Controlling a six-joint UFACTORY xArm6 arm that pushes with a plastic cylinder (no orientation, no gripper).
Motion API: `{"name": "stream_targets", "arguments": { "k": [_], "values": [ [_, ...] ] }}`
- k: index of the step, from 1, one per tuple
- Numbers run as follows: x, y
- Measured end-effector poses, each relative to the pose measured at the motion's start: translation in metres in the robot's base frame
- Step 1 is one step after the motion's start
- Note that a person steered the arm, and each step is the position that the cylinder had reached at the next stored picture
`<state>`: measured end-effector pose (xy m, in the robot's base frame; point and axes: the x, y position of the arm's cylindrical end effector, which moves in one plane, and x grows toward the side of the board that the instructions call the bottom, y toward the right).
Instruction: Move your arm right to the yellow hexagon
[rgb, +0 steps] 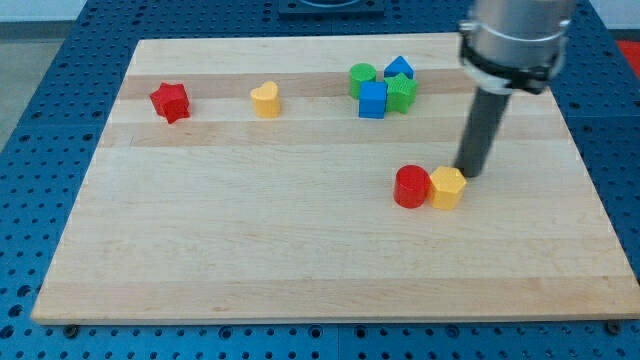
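The yellow hexagon sits right of centre on the wooden board, touching a red cylinder on its left. My tip is down at the board just right of and slightly above the yellow hexagon, very close to or touching its upper right edge. The dark rod rises from there to the grey arm body at the view's top right.
A green cylinder, a blue block, a blue cube and a green block cluster at the top centre-right. A yellow heart and a red star lie at the upper left.
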<state>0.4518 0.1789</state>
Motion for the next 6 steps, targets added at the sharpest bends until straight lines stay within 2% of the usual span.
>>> {"name": "stream_targets", "arguments": {
  "k": [1, 2, 6],
  "values": [
    [0.007, 0.067],
    [0.034, 0.088],
    [0.040, 0.053]
  ]
}}
